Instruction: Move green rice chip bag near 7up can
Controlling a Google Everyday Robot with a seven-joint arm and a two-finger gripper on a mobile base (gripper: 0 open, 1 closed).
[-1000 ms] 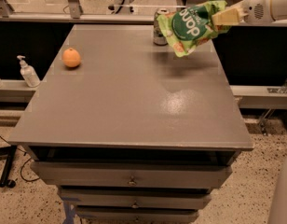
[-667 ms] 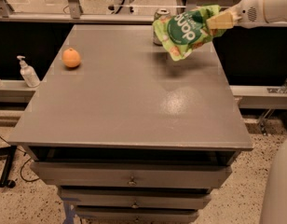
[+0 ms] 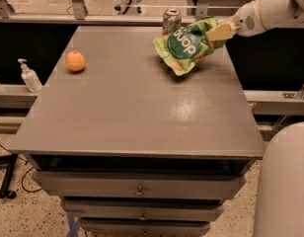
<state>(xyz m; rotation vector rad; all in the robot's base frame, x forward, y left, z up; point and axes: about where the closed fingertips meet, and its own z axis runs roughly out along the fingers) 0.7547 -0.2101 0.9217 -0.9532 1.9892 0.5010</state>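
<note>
view across a grey counter (image 3: 132,107) with drawers under it. my landmark is the 7up can (image 3: 171,19), a small silver-and-green can standing upright at the counter's far edge.

just in front of the can, a little toward the side the arm comes from, hangs the green rice chip bag (image 3: 186,48). it is light green and crinkled, with a dark green circle of white letters, and much bigger than the can. the claw (image 3: 218,32) is closed on the bag's upper corner, the one farthest from the can, and the white arm (image 3: 265,14) reaches in from beyond that corner. the bag droops tilted from this pinch, with a shadow under it on the counter. i cannot tell whether its lowest corner touches the surface. bag and can look close but apart.

well away from the can, on the opposite side from the arm, a round orange fruit (image 3: 75,61) sits on the counter. farther out that way, a pump bottle (image 3: 28,76) stands on a ledge off the counter.

my read on handling: the bag is light, soft and air-filled, so it swings and folds rather than staying stiff. the film is probably slick, and the chips inside are brittle. a pinch on the flat sealed edge or a corner, as now, seems safest; squeezing the belly could crush the chips.
</note>
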